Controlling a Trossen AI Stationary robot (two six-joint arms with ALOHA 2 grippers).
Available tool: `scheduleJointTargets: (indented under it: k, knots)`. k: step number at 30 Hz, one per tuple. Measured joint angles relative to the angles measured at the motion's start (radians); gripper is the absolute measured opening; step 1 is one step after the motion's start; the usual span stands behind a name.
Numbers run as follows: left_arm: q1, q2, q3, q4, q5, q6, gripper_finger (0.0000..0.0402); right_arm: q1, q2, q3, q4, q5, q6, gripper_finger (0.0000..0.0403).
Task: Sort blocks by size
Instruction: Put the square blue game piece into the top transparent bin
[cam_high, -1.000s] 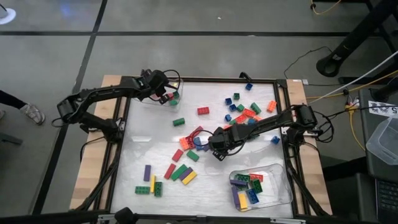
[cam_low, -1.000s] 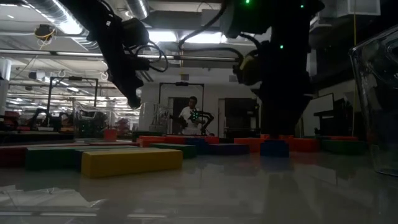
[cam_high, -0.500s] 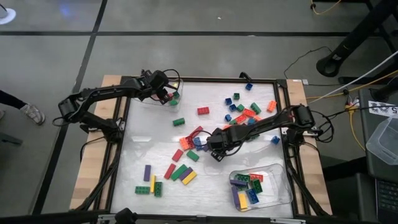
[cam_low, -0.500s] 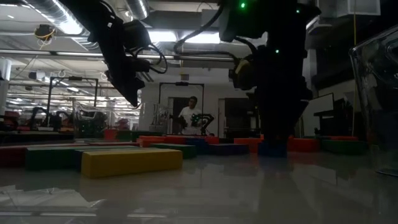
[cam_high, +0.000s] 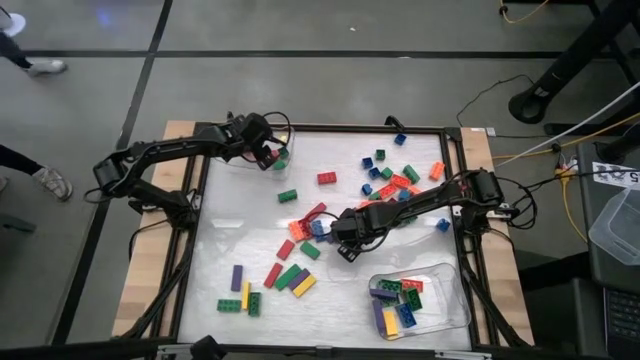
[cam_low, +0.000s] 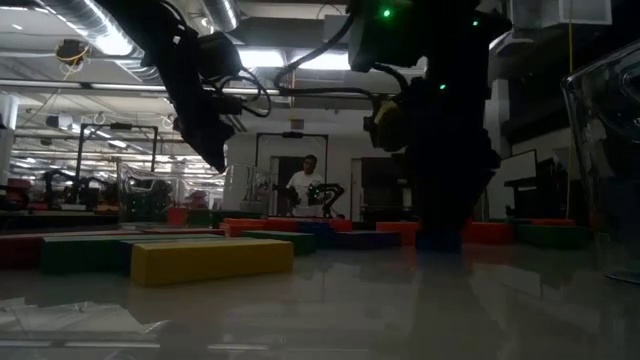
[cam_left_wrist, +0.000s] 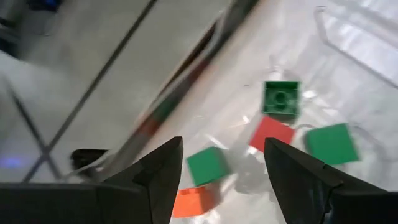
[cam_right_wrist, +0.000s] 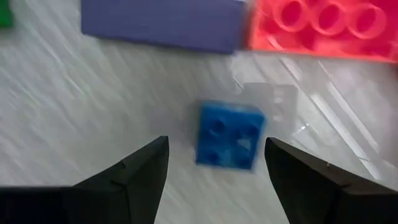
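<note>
The right gripper (cam_right_wrist: 214, 180) is wide open and holds nothing, right over a small blue block (cam_right_wrist: 229, 135) in the middle of the table. It should go straight down with one finger on each side, then squeeze. The left gripper (cam_left_wrist: 224, 180) is open and empty over the small-block tray (cam_high: 240, 160).

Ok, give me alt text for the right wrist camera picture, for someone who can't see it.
The right pincer hangs open over a small blue square block lying studs-up on the white table, the block sitting between its two dark fingers. Beyond the block lie a long purple block and a long red block, end to end.
</note>
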Motion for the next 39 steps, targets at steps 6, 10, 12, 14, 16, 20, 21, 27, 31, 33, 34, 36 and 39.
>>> scheduleJointTargets:
  k: [6, 10, 12, 14, 16, 20, 21, 27, 31, 33, 34, 36, 39]
  knots:
    - [-0.022, -0.061, 0.0, -0.096, 0.12, -0.003, 0.0212, -0.001, 0.027, 0.0, 0.004, 0.007, -0.003, 0.0214]
    - [-0.063, -0.136, 0.001, -0.212, 0.192, -0.01, 0.0212, -0.001, 0.034, 0.002, 0.029, 0.008, -0.031, 0.0142]
    - [-0.088, -0.179, 0.001, -0.288, 0.242, -0.019, 0.0211, -0.001, 0.034, 0.002, 0.052, 0.004, -0.034, 0.0134]
    - [-0.119, -0.221, 0.001, -0.348, 0.301, -0.036, 0.0211, -0.002, 0.032, 0.014, 0.056, -0.01, -0.041, 0.0134]
    - [-0.151, -0.259, 0.001, -0.423, 0.367, -0.059, 0.0211, -0.006, 0.03, 0.038, 0.057, -0.02, -0.063, 0.0134]
    - [-0.226, -0.328, 0.001, -0.531, 0.494, -0.138, 0.0211, -0.014, 0.027, 0.118, 0.06, -0.038, -0.137, 0.0134]
    - [-0.248, -0.34, 0.001, -0.545, 0.519, -0.162, 0.0211, -0.015, 0.027, 0.141, 0.068, -0.036, -0.166, 0.0134]
    - [-0.401, -0.393, -0.007, -0.589, 0.568, -0.322, 0.0211, -0.063, 0.026, 0.211, 0.279, 0.048, -0.367, 0.0134]
    - [-0.511, -0.394, -0.008, -0.595, 0.569, -0.387, 0.0211, -0.129, 0.046, 0.211, 0.508, 0.095, -0.506, 0.0135]
    - [-0.56, -0.39, -0.008, -0.586, 0.568, -0.412, 0.0211, -0.171, 0.068, 0.211, 0.625, 0.107, -0.555, 0.014]
    - [-0.582, -0.388, -0.008, -0.584, 0.568, -0.417, 0.0211, -0.194, 0.082, 0.211, 0.679, 0.107, -0.576, 0.0142]
    - [-0.62, -0.386, -0.008, -0.584, 0.567, -0.421, 0.0211, -0.239, 0.113, 0.211, 0.799, 0.103, -0.604, 0.0143]
    - [-0.669, -0.387, -0.008, -0.585, 0.557, -0.464, 0.0211, -0.307, 0.159, 0.211, 0.953, 0.096, -0.629, 0.0142]
